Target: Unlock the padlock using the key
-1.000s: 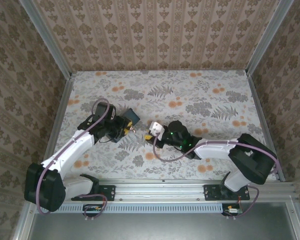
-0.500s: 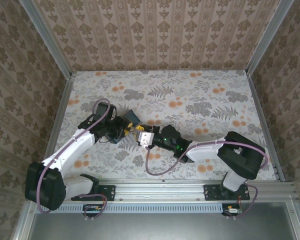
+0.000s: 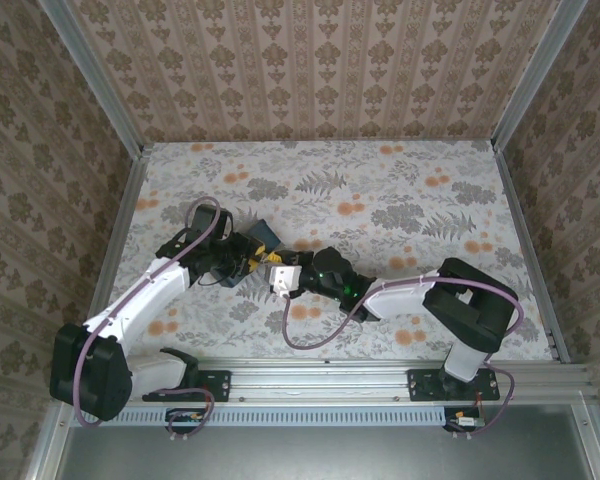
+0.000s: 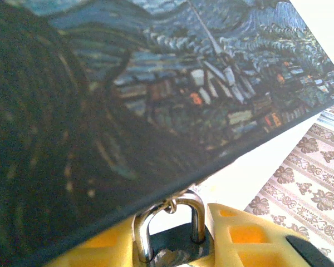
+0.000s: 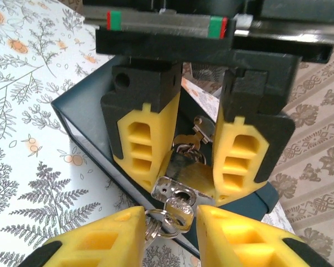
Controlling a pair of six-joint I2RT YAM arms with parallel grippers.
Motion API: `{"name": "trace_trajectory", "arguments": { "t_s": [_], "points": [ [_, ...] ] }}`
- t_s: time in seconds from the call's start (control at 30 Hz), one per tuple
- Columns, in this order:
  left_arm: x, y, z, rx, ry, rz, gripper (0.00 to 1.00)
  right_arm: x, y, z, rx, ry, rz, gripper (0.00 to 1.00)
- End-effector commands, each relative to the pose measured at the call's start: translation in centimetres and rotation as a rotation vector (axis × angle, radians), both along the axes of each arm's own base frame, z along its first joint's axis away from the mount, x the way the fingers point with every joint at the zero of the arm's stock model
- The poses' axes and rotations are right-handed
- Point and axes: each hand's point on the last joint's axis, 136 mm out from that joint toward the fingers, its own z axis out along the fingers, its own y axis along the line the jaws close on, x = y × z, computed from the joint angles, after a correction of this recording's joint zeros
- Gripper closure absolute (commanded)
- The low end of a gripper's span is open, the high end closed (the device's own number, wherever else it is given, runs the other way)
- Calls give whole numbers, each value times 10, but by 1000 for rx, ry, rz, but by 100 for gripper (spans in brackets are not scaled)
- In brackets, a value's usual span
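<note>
The blue tin [image 5: 83, 119] was held closed above the counter [image 3: 400, 190], contents hidden, the padlock [image 5: 183, 177] hanging at its front edge. The left claw [image 3: 251, 257] clamped the padlock's body. The right claw [image 5: 171, 218], narrowly parted, was closing on the key [image 5: 178, 209], its tip at the padlock's bottom.

No text, number, brand or sign is legible. The tin lid [image 4: 156, 83] bears a painted night townscape without readable lettering. The padlock [image 5: 186, 172] is too small and glossy for any stamp to be made out. The black rail [image 5: 164, 22] carries plain red and green bands.
</note>
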Motion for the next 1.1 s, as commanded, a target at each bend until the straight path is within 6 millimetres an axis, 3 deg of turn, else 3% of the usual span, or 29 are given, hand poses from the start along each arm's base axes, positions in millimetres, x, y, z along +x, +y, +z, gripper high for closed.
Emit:
{"name": "trace_trajectory", "arguments": {
  "t_s": [0.0, 0.43, 0.73, 0.9, 1.07],
  "points": [
    [5, -8, 17, -45, -58, -15, 100, 6, 4, 0, -7, 1, 14, 68],
    [6, -11, 17, -49, -57, -17, 100, 10, 7, 5, 2, -1, 13, 74],
    [6, -11, 17, -52, -58, -11, 100, 13, 5, 7, 5, 22, -11, 86],
    [10, -11, 19, -65, -78, 13, 100, 13, 3, 16, 127, 188, -83, 92],
    [20, -10, 23, -72, -101, 49, 100, 23, -1, 23, 399, 494, -251, 99]
  ]
}}
